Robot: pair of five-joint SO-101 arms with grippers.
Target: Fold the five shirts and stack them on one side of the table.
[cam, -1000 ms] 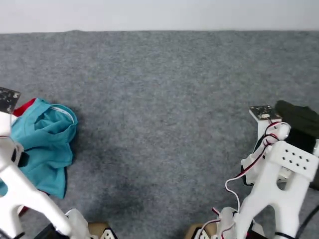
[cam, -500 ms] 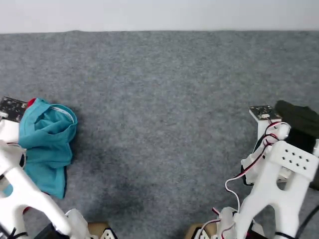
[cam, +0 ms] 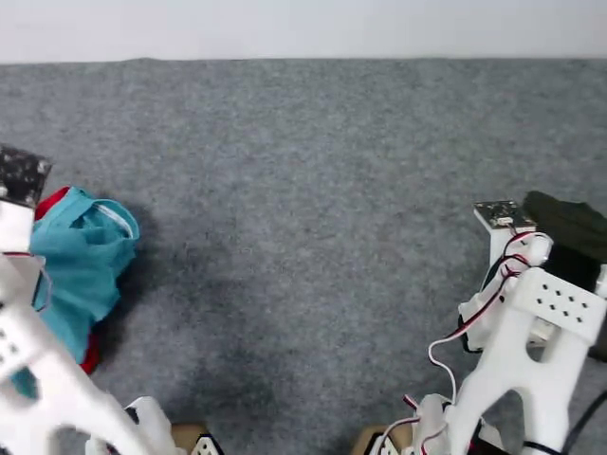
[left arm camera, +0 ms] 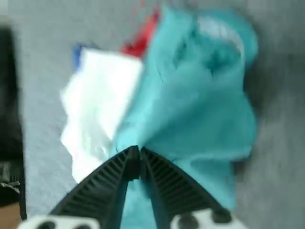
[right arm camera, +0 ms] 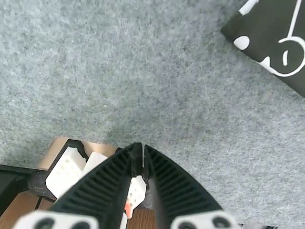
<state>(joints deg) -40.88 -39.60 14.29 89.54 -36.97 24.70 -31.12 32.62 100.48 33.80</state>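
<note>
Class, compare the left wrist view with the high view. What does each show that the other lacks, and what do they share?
Left wrist view, not high: a white shirt beside the teal shirt. High view, not left wrist: a black shirt at the table's right side, partly behind the right arm. Both: the teal shirt, a red shirt peeking from under it, and the grey table.

No words or numbers can be read. The black cloth shirt (right arm camera: 271, 38), lying well beyond the tips of the right arm's jaws, carries white printed marks: rounded blobs and a ring with thin lines, not legible as letters.
</note>
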